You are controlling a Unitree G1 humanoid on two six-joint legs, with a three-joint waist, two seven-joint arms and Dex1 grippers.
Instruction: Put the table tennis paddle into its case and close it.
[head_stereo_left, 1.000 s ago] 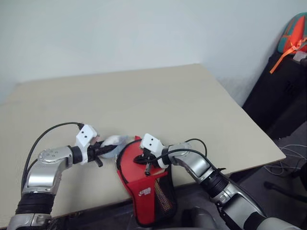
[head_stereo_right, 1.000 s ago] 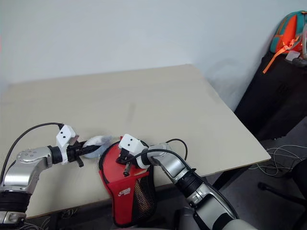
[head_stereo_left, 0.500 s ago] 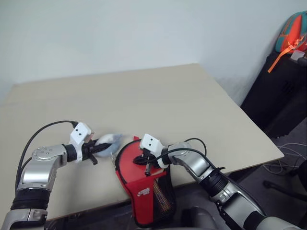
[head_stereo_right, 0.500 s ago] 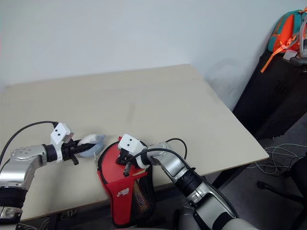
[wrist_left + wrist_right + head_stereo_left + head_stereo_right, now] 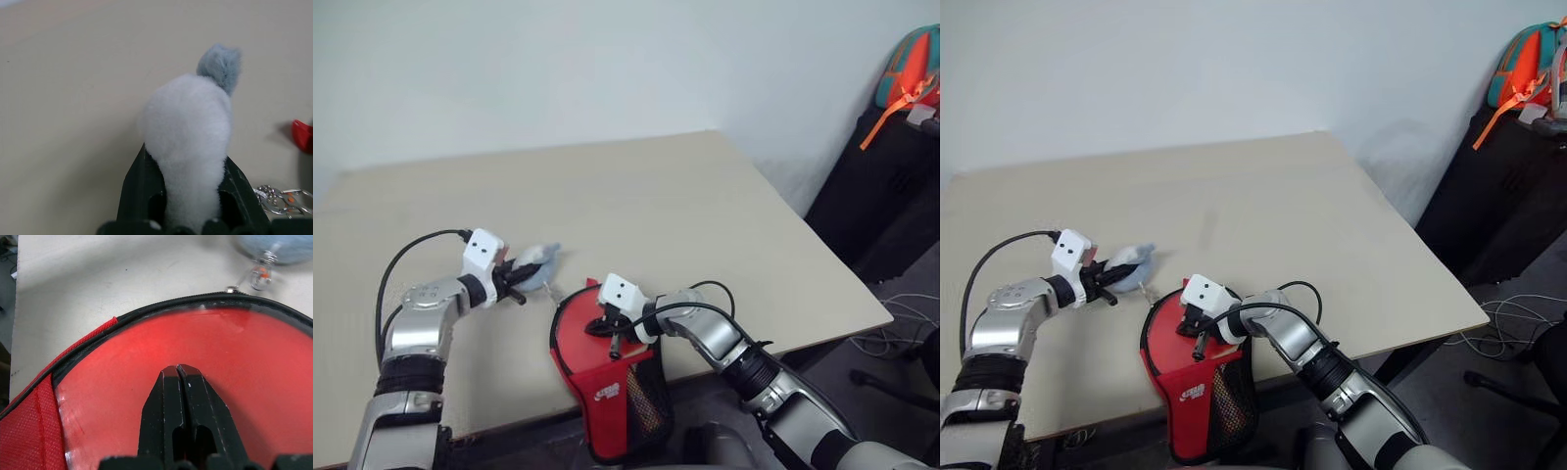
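Beige table (image 5: 636, 196), red case (image 5: 607, 362) with unreadable white logo (image 5: 606, 394)

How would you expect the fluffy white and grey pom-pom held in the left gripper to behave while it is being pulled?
The fluffy white and grey pom-pom looks soft: it bulges between the left gripper's fingers, so it probably squashes rather than slips. It seems light. A metal ring chain hangs from it toward the red zip case, so tugging likely drags the zipper.
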